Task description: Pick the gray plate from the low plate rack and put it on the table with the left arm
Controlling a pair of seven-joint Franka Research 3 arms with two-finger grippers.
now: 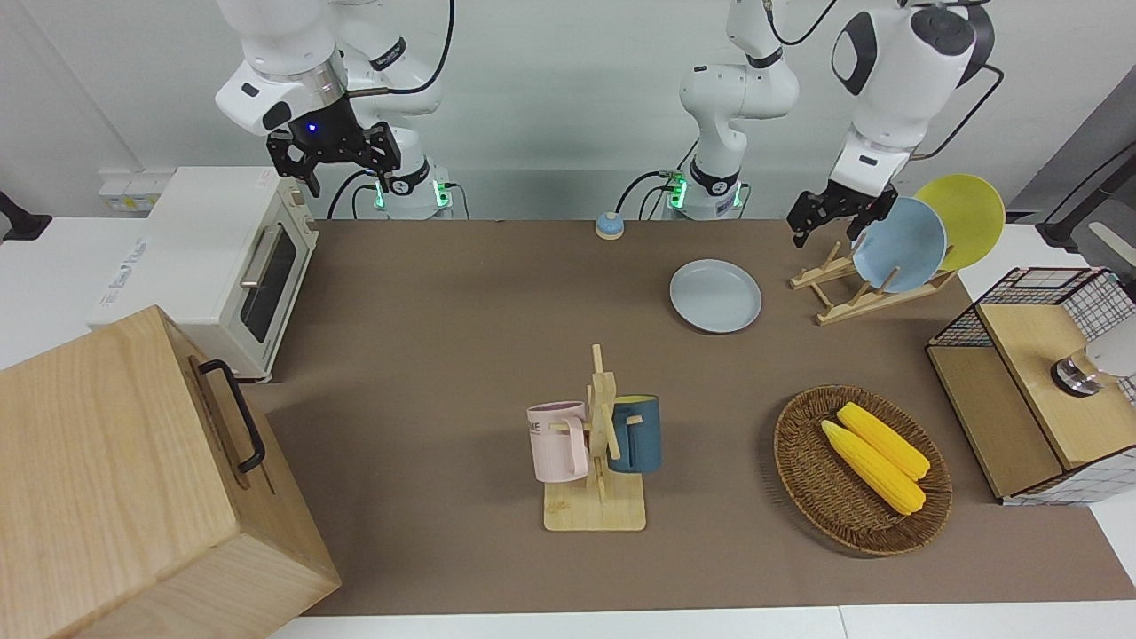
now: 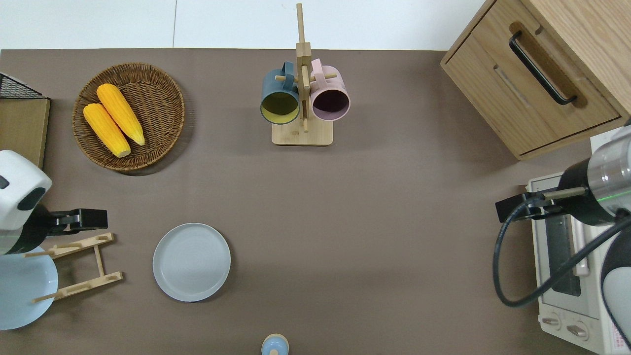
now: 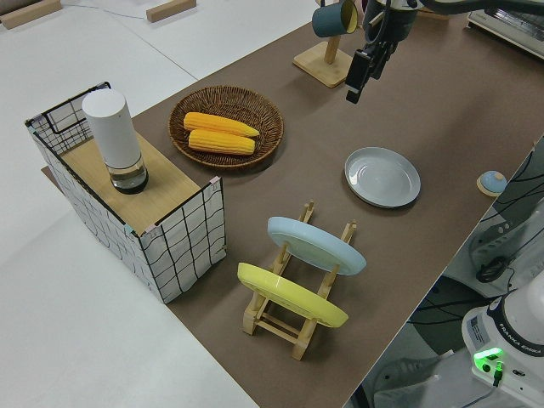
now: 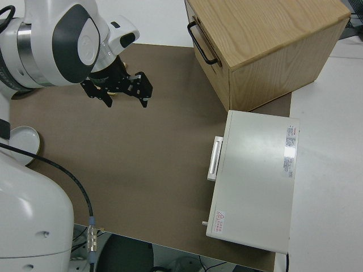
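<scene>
Placement looks done: I see the round light gray plate [image 2: 191,262] lying flat on the brown table [image 2: 369,222], just beside the low wooden plate rack [image 2: 79,266]. My left gripper [image 1: 837,213] hangs empty, jaws apart; right arm parked.

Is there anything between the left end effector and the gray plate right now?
Nothing visible stands between them. The gray plate lies flat on the table, beside the low plate rack. The left end effector is empty, up over the rack's edge, with only bare tabletop toward the plate.
</scene>
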